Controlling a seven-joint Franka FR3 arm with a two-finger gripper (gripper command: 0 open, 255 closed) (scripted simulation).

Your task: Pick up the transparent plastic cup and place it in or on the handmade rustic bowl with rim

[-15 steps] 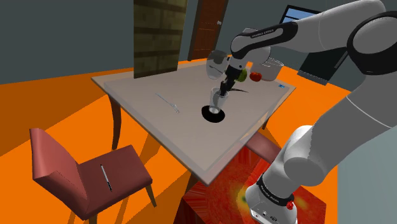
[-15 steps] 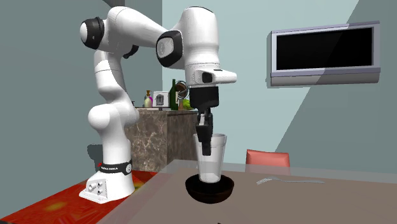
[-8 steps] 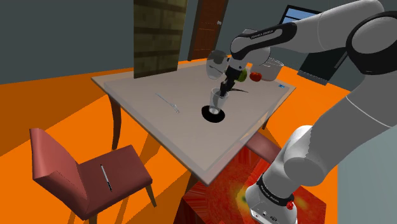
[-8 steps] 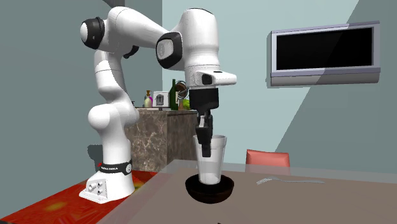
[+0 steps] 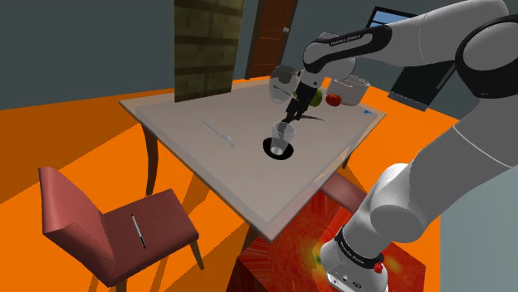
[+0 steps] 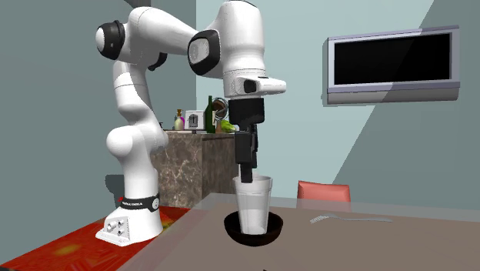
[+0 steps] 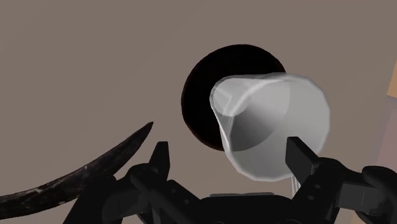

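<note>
Clear cup [image 6: 253,202] stood upright in a black bowl [image 6: 230,229] on the table [image 6: 385,246]
Jaws spread apart, right at its rim

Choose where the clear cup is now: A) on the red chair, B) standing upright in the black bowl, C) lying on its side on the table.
B: the clear cup stands upright inside the black bowl, with the open gripper just above its rim.
</note>
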